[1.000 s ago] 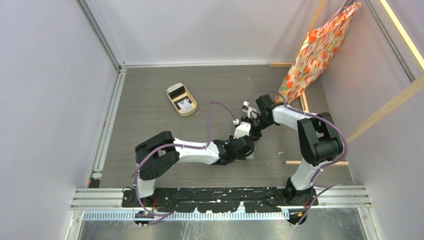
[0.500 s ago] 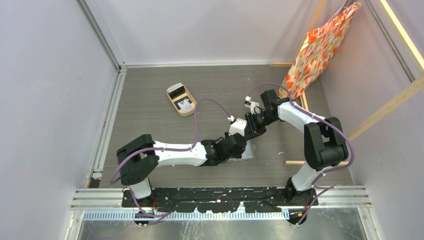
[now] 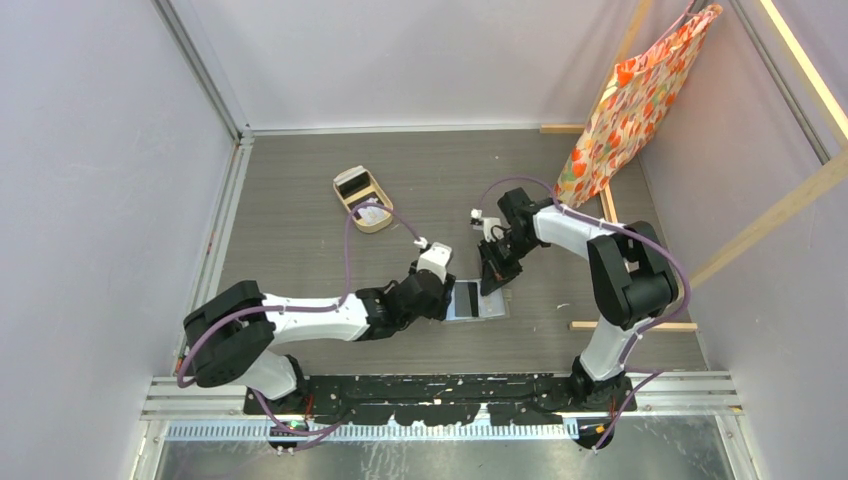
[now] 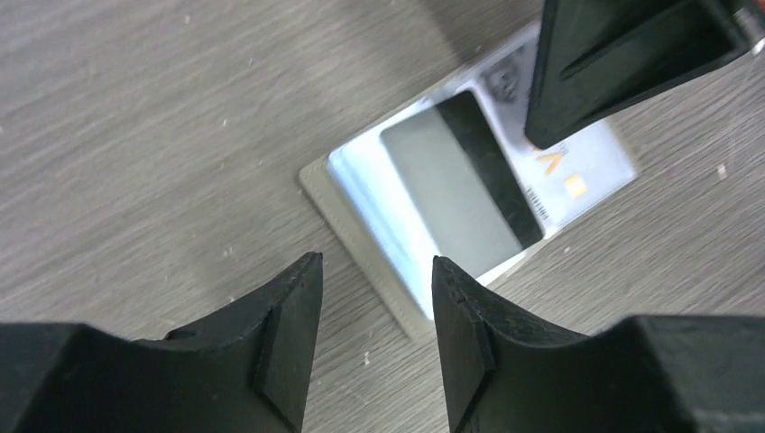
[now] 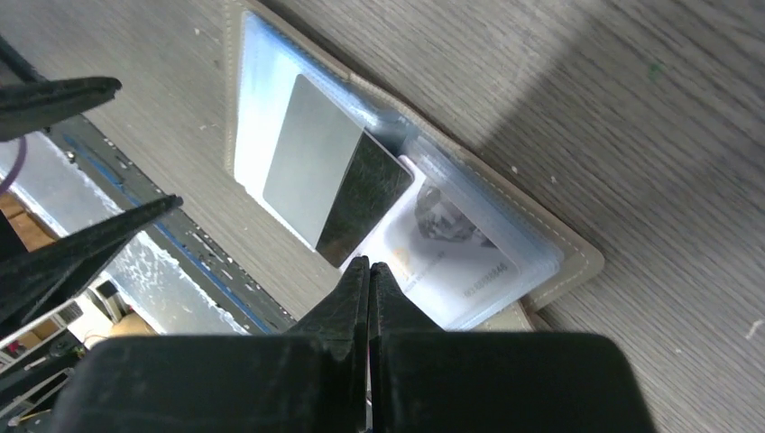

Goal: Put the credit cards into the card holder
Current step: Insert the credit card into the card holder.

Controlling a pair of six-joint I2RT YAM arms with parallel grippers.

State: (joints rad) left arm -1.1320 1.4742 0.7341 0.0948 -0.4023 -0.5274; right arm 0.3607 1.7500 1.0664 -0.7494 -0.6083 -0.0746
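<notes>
the left gripper (image 4: 374, 343) hangs spread and empty just above the table (image 3: 300, 240), its tips off the near edge of the card holder (image 4: 361, 230), which suggests it is free to fetch or nudge; the holder lies unfolded and flat, clear sleeves up, so the pockets are reachable; a grey card (image 4: 447, 194) with a black stripe rests slanted on the sleeves, and i cannot tell whether it is tucked in; the right gripper (image 5: 368, 271) has its fingers pressed together with nothing between them, tips over the holder's other half, above a pale card (image 5: 447, 253) under the plastic, probably to pin the holder down; well apart, the tan tray (image 3: 343, 202) holds what look like further cards (image 3: 370, 208).
</notes>
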